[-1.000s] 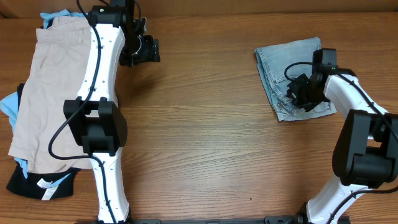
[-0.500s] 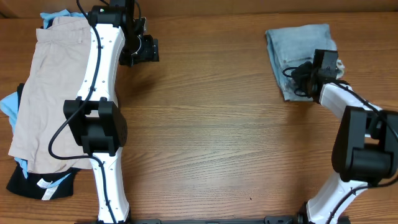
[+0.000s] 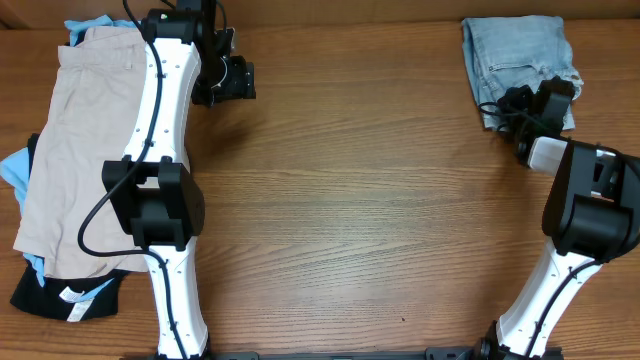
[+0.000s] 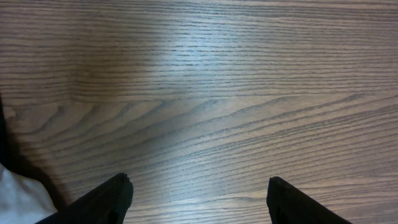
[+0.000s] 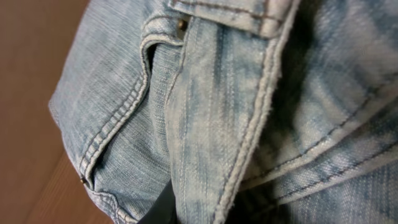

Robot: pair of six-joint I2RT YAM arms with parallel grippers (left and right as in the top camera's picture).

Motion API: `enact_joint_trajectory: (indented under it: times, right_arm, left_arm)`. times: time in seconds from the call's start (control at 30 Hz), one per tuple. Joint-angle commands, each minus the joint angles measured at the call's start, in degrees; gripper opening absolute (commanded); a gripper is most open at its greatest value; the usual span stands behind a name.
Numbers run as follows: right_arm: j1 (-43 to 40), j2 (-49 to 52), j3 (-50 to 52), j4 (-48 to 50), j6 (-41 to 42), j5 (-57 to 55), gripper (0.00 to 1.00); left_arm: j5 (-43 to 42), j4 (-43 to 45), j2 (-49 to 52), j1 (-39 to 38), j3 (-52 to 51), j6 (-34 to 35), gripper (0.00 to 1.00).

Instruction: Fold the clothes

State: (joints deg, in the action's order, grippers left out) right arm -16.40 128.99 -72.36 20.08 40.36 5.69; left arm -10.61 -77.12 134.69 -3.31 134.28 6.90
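Slid from mid-table to the far right corner, the folded denim shorts (image 3: 517, 50) lie out of the way, the right gripper (image 3: 528, 103) seemingly pinching a fold at their near edge, while the left gripper (image 4: 199, 199) hangs wide apart over the table (image 3: 380, 220).

A beige garment (image 3: 70, 150) lies over a blue cloth (image 3: 12, 166) and a black cloth (image 3: 40, 290) on the wooden table (image 3: 350, 220)

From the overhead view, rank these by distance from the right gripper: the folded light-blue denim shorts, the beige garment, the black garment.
1. Folded light-blue denim shorts, far right, at the right gripper.
2. Beige garment, far left.
3. Black garment, near-left corner.
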Motion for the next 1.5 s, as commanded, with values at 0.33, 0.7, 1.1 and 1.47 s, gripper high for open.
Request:
enact_joint_trajectory:
  times: [0.33,0.7,1.1,1.47]
  right_arm:
    - [-2.9,5.0,-10.9,-4.9,-11.0,0.0,0.26]
    - [-2.9,-4.3,-20.4,-30.0,-13.8,3.2,1.0]
    - [-1.9,-34.6,-20.4,-50.8,-27.9,3.3,1.0]
    - [-1.6,-64.2,-20.4,-63.4,-26.7,4.5,1.0]
  left_arm:
    - [0.7,0.5,5.2,-1.7,-0.4,-0.1,0.7]
    - [0.7,-1.4,5.1,-1.7,-0.3,-0.1,0.71]
    - [0.7,-9.5,-5.0,-4.5,5.3,-4.7,0.72]
    - [0.9,-5.0,-18.9,-9.1,5.8,-4.6,1.0]
